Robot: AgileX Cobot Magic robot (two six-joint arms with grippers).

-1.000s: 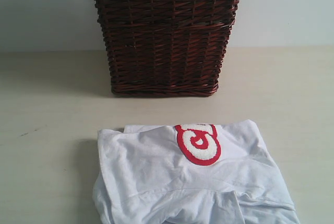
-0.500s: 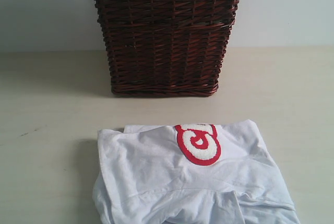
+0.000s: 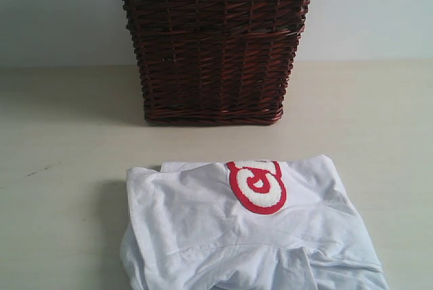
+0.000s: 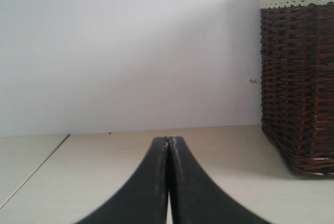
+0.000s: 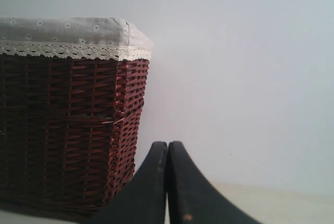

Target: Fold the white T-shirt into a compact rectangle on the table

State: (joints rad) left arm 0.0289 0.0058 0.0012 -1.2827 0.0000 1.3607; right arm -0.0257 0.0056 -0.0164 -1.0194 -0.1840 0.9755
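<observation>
Two grippers show, each in its own wrist view, and both are closed; the left gripper (image 4: 168, 140) has its dark curved fingers pressed flat together from tip downward, gripping no object, and it sits well above the table (image 4: 104, 161); the right gripper (image 5: 167, 144) is closed the same way, its fingers meeting along one thin line, and it holds no object either.

Nearest in the exterior view lies the white T-shirt (image 3: 250, 236), on the table, slightly right of centre and cut off by the lower edge of the frame; it is gathered into a rough, uneven bundle of overlapping layers, with creases running across it and a loose flap along its left side; its outline is wider at the near end than at the far end. At the far edge of the bundle, near its middle, sits a red patch (image 3: 257, 187) bearing a fuzzy white letter.

Beyond the shirt comes a strip of bare pale beige tabletop; the shirt and the wicker basket (image 3: 213, 46) stand apart. That basket is dark reddish brown, upright on the table; a grey liner (image 5: 62, 30) with lace trim folds over its rim. Behind everything rises a plain pale wall (image 3: 54, 13).
</observation>
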